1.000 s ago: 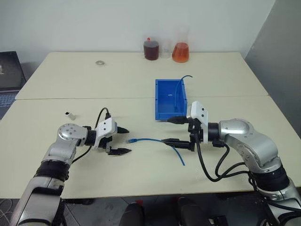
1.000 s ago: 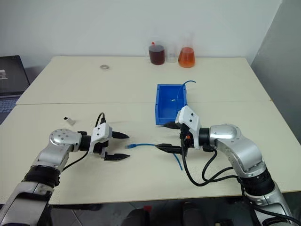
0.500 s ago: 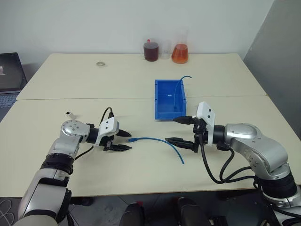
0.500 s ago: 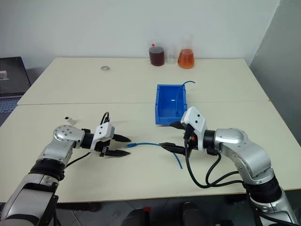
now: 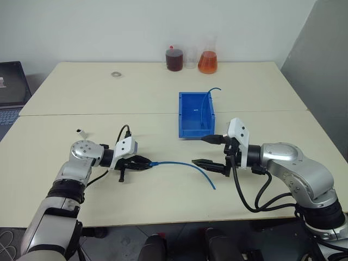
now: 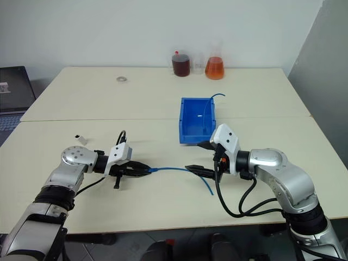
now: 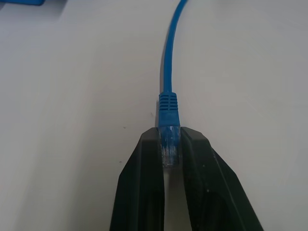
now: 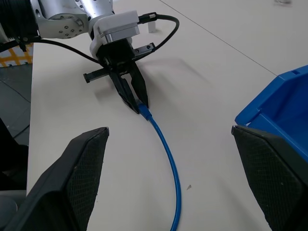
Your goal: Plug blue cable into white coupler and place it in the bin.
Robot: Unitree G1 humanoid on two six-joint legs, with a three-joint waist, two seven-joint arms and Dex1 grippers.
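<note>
Left gripper point(image 5: 142, 162) clenched on the pale plug of the blue cable point(image 5: 182, 163), near the worktop's front edge; right gripper point(image 5: 209, 150) spread wide, holding nothing, well above the cable's middle. White coupler point(image 5: 81, 132) well apart, toward the left edge; bin point(image 5: 209, 129) mid-worktop, already holding a second blue cord point(image 5: 205, 103). Likely trouble: pinching the plug itself leaves little tip free to enter the coupler; stiff cord could twist the plug out of the fingers point(image 7: 144, 187) on lifting.
</note>
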